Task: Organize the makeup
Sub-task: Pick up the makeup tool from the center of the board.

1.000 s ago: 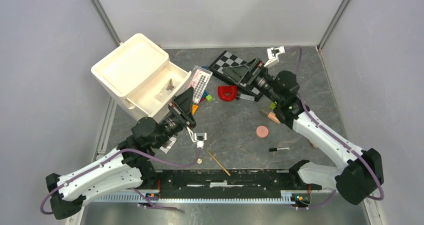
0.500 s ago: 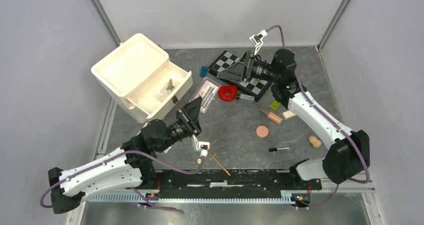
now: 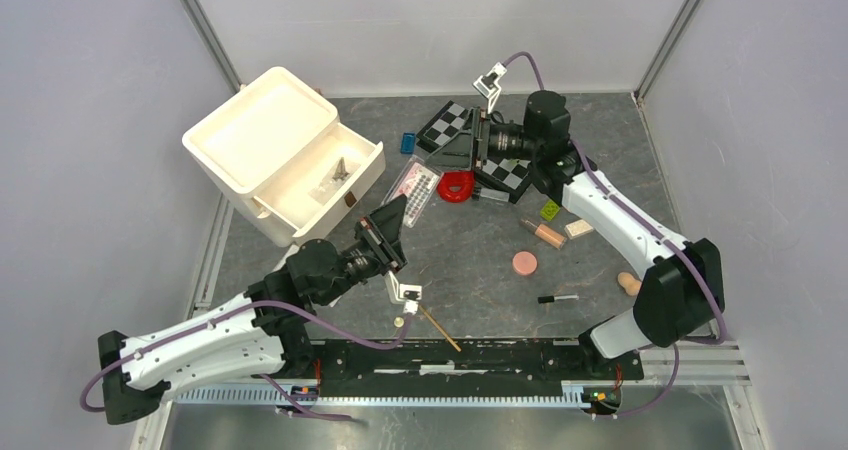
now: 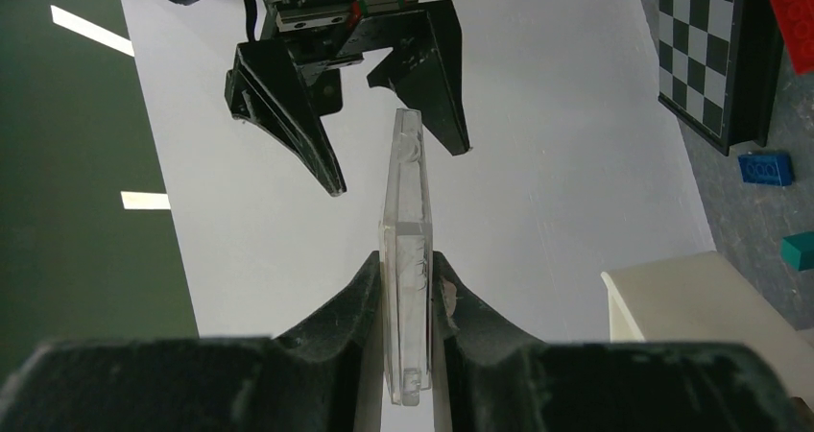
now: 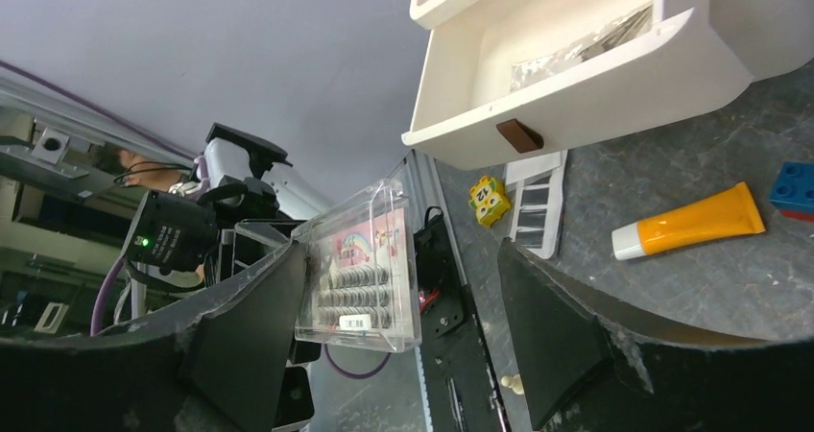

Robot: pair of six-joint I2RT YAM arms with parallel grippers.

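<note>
Two grippers face off over the table's [image 3: 480, 290] centre: the left gripper [image 4: 405, 269] pinches the clear lash case [image 5: 357, 269] edge-up, apparently offering it. From two o'clock the right gripper [image 4: 399, 169] faces it, jaws spread, likely to receive.

A clear flat case of dark pans on a pink card [image 5: 360, 269] stands on edge in the air. Lying apart on the grey table [image 3: 480, 270]: orange white-capped tube [image 5: 691, 223], round pink disc [image 3: 524, 263], peach-filled clear tube [image 3: 545, 233], thin black pencil [image 3: 557, 298].

The left tool [image 4: 406, 261] clamps a clear case [image 4: 405, 197] edge-on, its tip seemingly between 2 spread fingers of the right tool [image 4: 399, 169].
</note>
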